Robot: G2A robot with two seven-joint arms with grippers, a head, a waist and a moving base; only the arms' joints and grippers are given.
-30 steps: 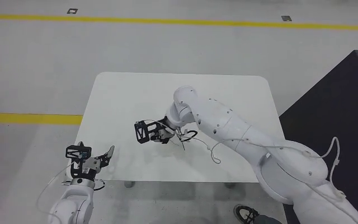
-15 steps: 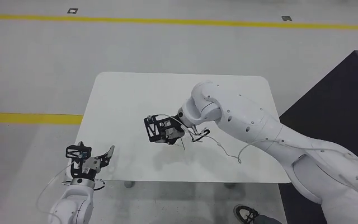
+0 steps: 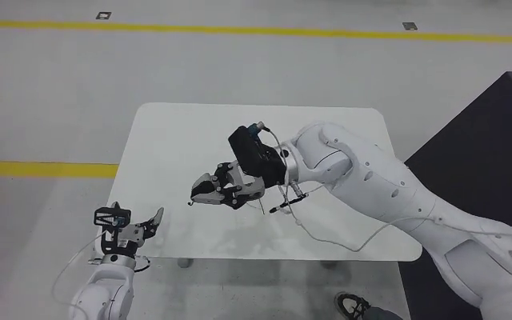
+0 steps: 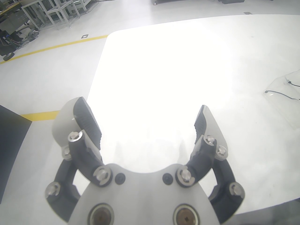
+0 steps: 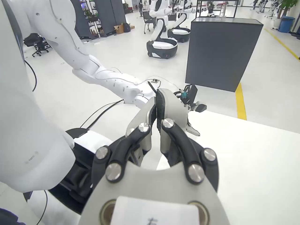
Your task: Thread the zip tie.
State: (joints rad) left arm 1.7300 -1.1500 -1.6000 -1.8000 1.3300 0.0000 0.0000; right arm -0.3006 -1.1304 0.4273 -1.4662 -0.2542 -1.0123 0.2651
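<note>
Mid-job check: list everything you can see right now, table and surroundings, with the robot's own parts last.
table: one, white, middle of the floor.
zip tie: one, black, a thin strip sticking out of the shut jaws.
thin dark lines: at least two, on or just above the table by the right wrist; too small to identify.
floor lines: yellow, beyond and beside the table.
cabinet: one, dark grey, on the floor past the table's end.
other robots: at least two, white and black, far back in the room.
right gripper: one, over the table, jaws shut on the zip tie.
left gripper: one, by a table corner, jaws open, holding nothing.
</note>
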